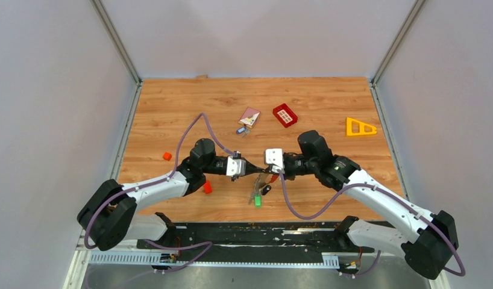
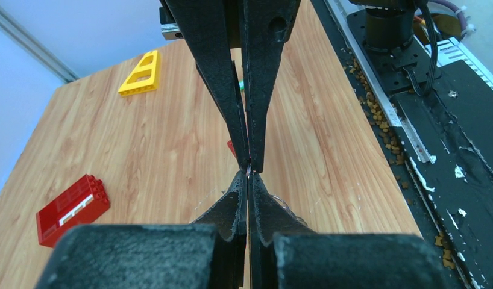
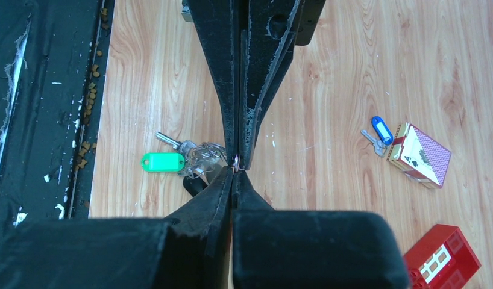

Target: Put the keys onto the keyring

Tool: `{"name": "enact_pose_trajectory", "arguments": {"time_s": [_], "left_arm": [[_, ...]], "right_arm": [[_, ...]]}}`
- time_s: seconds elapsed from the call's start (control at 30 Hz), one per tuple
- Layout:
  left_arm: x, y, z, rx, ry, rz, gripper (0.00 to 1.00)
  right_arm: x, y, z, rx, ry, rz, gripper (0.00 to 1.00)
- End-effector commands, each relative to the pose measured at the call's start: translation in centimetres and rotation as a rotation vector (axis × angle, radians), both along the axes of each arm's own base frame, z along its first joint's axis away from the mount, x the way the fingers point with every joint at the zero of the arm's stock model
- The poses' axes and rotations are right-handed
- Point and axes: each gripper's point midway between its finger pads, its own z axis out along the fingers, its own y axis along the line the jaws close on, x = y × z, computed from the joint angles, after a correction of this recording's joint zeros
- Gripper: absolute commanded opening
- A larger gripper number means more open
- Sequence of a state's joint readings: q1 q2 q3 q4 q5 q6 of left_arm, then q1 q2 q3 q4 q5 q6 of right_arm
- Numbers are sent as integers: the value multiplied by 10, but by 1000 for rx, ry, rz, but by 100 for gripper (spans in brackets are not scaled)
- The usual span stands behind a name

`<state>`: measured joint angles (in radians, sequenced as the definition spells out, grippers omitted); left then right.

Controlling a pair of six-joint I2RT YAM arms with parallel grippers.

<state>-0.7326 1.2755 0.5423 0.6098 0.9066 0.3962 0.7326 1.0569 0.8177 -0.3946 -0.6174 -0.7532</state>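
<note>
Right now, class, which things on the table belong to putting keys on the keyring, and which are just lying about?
For the job: keyring, green key, blue key, black key.
Lying about: card box, red brick, yellow triangle, orange block, red block.

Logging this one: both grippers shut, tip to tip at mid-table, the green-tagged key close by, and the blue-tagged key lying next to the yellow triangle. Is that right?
One detail is wrong. The blue-tagged key lies next to the playing-card box, not the yellow triangle, which sits apart near the table's right edge. The right wrist view shows the key and box together. The rest stands.
</note>
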Motion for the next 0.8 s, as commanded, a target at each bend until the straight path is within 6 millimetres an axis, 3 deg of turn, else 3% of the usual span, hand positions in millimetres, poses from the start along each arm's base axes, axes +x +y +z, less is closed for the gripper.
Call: {"name": "enact_pose_trajectory", "arguments": {"time_s": [0.0, 0.13, 0.37, 0.47, 0.63, 0.77], "left_arm": [[0, -7, 23, -61, -31, -11, 0], [3, -7, 28, -72, -23, 5, 1], [3, 4, 33, -41, -86, -13, 43], [1, 9, 26, 28, -127, -36, 52], [1, 11, 19, 97, -168, -70, 55], [-1, 9, 16, 114, -162, -96, 47]], "right_arm": [[9, 7, 18, 59, -59, -20, 0], [11, 2, 23, 60, -95, -39, 0], [3, -7, 21, 45, -150, 8, 0], [-2, -9, 19, 45, -173, 35, 0], [-1, -11, 18, 38, -225, 54, 0], [0, -13, 19, 43, -297, 67, 0]]}}
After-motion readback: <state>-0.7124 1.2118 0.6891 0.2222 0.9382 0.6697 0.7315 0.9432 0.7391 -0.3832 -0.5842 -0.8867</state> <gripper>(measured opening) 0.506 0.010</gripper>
